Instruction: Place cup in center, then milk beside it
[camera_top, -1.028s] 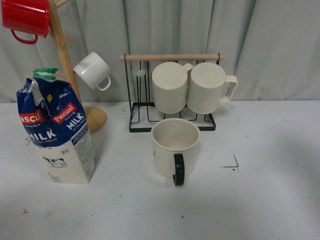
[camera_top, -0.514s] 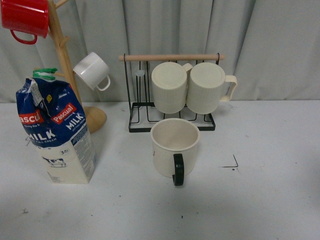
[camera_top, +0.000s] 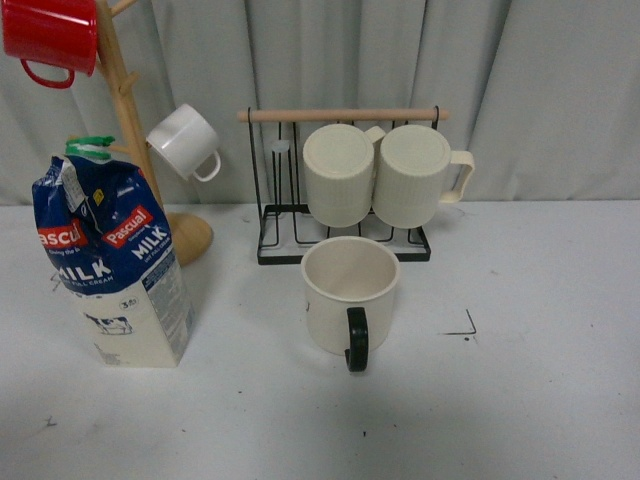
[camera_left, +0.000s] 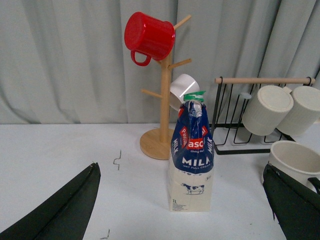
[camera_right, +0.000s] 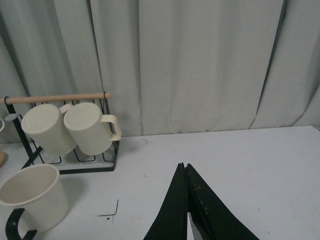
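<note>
In the front view, the cup (camera_top: 345, 295) is standing upright near the middle of the white table (camera_top: 540, 400), just in front of the black wire rack (camera_top: 340, 115), its black handle pointing toward the camera. The milk (camera_top: 115, 265) is standing well apart from it to the left, near the base of the wooden mug tree (camera_top: 125, 90). Two ribbed mugs (camera_top: 410, 175) are lying on the rack. A red mug (camera_top: 50, 35) and a small white cup (camera_top: 183, 140) are hanging on the tree. Neither arm is showing.

In the left wrist view, the left gripper (camera_left: 180, 166) is holding its fingers (camera_left: 65, 210) wide apart, gripping nothing. The carton is standing upright beyond them, untouched.

In the right wrist view, the right gripper (camera_right: 183, 167) is keeping its fingers pressed together with nothing between them, over bare table. The cream mug is sitting well apart from it, near the rack.
</note>
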